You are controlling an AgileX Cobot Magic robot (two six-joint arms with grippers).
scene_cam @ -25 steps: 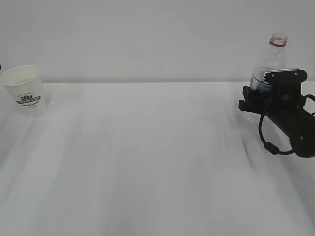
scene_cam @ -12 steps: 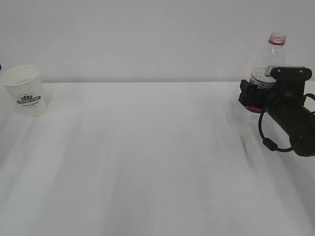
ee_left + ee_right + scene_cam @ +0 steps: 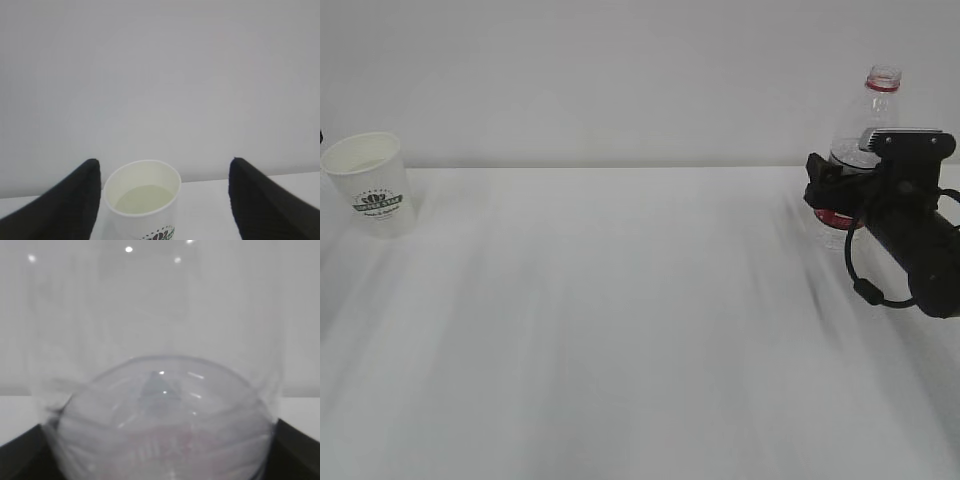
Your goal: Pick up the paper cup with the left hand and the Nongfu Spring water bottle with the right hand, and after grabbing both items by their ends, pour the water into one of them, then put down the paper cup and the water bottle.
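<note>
At the far right of the table the bottle stands upright, and the right hand is around its lower body. Its jaws stand wide on both sides of the clear wall, so I judge that the bottle is released and rests on its own base; the right wrist view is filled with the bottle and shows only the black jaw corners at the bottom edges.

Far to the left, the cup stands upright near the table's back edge, with a shallow pool of water inside. The left hand is spread wide, one finger just beside the cup and the other well apart from it, and it holds nothing.

Pouring and setting down look done. To finish well, each arm should draw straight back along its own approach line, without turning, so no finger brushes the light cup or tips the capless bottle.
</note>
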